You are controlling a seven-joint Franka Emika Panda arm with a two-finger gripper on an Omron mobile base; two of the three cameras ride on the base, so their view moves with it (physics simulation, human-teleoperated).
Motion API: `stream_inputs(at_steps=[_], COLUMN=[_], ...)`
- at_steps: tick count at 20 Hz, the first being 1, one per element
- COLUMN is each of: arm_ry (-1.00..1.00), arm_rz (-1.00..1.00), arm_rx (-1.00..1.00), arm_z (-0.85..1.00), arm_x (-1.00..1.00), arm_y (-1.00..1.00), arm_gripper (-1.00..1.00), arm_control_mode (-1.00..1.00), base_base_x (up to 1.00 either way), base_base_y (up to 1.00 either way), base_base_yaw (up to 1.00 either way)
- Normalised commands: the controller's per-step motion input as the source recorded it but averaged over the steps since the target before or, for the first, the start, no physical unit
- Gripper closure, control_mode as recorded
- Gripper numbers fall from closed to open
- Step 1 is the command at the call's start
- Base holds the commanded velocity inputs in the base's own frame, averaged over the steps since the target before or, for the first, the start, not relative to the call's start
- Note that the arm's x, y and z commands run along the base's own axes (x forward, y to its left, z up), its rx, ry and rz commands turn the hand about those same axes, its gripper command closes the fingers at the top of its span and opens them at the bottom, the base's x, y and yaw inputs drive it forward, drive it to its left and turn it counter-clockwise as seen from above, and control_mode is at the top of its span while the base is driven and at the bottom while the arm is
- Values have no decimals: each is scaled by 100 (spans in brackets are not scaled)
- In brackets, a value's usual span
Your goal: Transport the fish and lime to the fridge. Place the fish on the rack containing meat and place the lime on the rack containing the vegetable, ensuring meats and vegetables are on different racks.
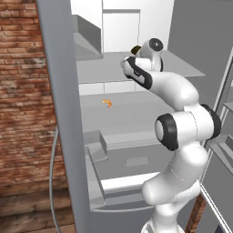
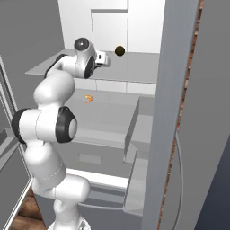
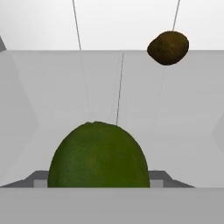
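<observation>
We are inside the fridge [image 1: 63, 113], whose door is swung open, with the arm reaching in over an upper shelf. In the hand view the lime [image 3: 98, 155] sits large and dark green right between the gripper [image 3: 98, 183]'s fingers, whose tips show grey at either side of it; we judge it to be grasped, the jaws standing wide around the ball, though whether it is lifted or already resting on the shelf we cannot tell. In the right base view the gripper [image 2: 102, 58] hovers over the left part of the upper shelf [image 2: 139, 67], near its middle. Further back on that shelf, toward the rear wall, lies an olive-brown round item [image 2: 119, 50], also seen in the hand view [image 3: 168, 47], up and to the right of the lime and well apart from it. On the shelf below [image 1: 132, 113], near its left middle, lies a small orange curved thing [image 1: 107, 103], seen again from the right side [image 2: 88, 99]; what it is we cannot tell. So the lime's journey to the fridge looks nearly done: it remains to set it down and let go. We find no fish in these pictures, so its half of the job may be left. The arm's own elbow and the door's edge crowd the opening; the brown item is the nearest thing to avoid knocking.
</observation>
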Motion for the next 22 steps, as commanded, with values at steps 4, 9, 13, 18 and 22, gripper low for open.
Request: stream_inputs(at_steps=[4, 9, 13, 18, 22], arm_ry=[2, -2, -9, -8, 0], arm_rz=[0, 0, 0, 0, 0], arm_rx=[0, 0, 0, 0, 0], arm_z=[-10, 0, 0, 1, 9], arm_x=[11, -1, -13, -25, -58], arm_y=[4, 0, 0, 0, 0], arm_gripper=[-100, -100, -100, -100, -100], arm_control_mode=[-100, -100, -100, -100, -100], base_base_x=[0, 0, 0, 0, 0], base_base_y=[0, 0, 0, 0, 0], base_base_yaw=[0, 0, 0, 0, 0])
